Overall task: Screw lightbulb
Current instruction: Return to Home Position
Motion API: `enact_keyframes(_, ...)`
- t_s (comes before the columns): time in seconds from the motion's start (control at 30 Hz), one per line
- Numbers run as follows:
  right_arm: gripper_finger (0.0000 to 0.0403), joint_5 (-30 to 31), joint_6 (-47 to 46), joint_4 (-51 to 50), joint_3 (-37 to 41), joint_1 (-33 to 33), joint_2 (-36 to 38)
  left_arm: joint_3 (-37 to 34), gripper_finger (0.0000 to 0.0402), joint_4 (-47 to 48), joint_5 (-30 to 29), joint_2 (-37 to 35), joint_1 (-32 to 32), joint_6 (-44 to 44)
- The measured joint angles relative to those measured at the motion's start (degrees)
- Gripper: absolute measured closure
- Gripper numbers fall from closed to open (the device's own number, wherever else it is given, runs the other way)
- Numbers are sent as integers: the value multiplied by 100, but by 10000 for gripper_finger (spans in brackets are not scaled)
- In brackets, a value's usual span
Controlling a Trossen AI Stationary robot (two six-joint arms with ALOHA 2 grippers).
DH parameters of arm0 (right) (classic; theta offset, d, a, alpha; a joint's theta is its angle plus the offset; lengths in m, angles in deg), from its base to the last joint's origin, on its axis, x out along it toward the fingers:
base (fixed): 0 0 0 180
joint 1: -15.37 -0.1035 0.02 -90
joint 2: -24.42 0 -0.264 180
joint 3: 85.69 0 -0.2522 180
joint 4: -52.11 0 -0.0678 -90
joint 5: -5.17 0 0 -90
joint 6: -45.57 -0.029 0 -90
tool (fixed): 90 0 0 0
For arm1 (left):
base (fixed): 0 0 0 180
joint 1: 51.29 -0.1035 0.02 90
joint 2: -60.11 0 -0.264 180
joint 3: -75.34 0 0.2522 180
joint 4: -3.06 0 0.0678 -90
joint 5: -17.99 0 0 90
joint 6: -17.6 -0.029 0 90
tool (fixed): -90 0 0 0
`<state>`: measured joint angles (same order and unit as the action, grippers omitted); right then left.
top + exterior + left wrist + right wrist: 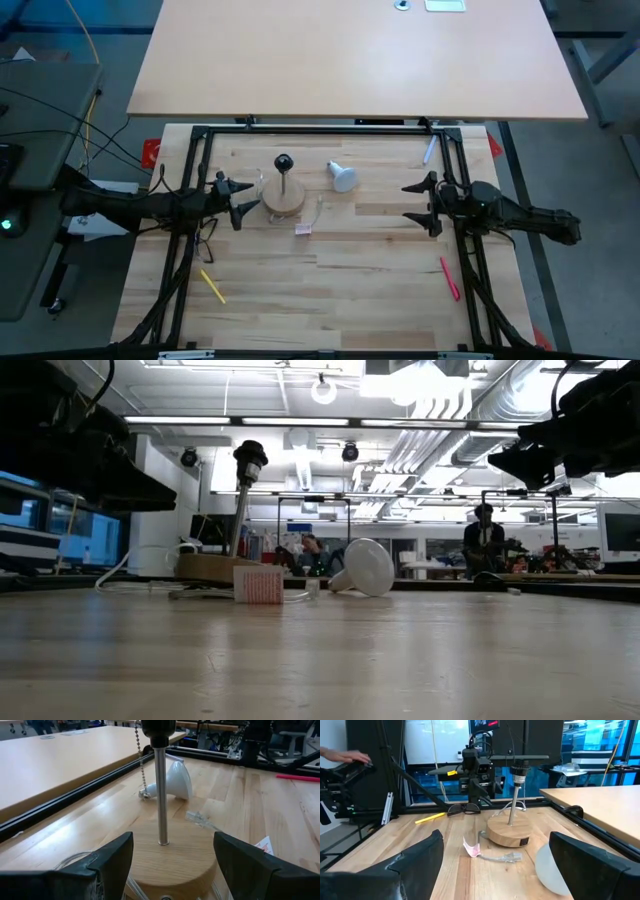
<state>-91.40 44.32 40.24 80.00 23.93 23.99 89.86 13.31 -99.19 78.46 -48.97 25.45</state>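
Note:
The white lightbulb (342,177) lies on its side on the wooden table, right of the lamp stand; it also shows in the low view (365,568), the left wrist view (175,781) and the right wrist view (551,869). The lamp stand is a round wooden disc (283,198) with a thin metal stem and black socket (284,161). My left gripper (240,200) is open, just left of the disc, its fingers pointing towards it (172,865) from above the table. My right gripper (422,205) is open and empty, right of the bulb.
A pink tag (303,230) on a clear cord lies near the disc. A yellow marker (212,286) lies at the near left, a red pen (449,278) at the near right, a white pen (429,150) at the far right. A black frame (330,127) borders the table.

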Motion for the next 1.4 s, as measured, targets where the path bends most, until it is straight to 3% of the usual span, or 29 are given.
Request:
enact_keyframes(0.13, 50, 0, 0, 0, 2, 0, 0, 0, 135, 12, 8, -191, 14, -1)
enact_keyframes(0.4, 50, -1, 0, 0, 2, 0, 4, -2, 135, 6, -8, -1812, -48, 2)
enact_keyframes(0.57, 50, 3, 2, 6, 2, 0, -15, 4, 135, -301, -107, -1820, -86, -19)
enact_keyframes(0.63, 50, 5, 4, -10, 2, 0, -52, -1, 135, 21, 280, -1814, -82, -178)
enact_keyframes(0.8, 50, 7, -20, -20, 2, 0, -63, 4, 135, 281, 2154, -1810, -126, -548)
enact_keyframes(0.87, 50, 6, -21, -22, 2, 0, -63, 4, 135, 337, 2503, -1818, -146, -434)
enact_keyframes(1.4, 50, 10, -22, -26, 0, 0, -63, 4, 135, 331, 2496, -1751, -105, -301)
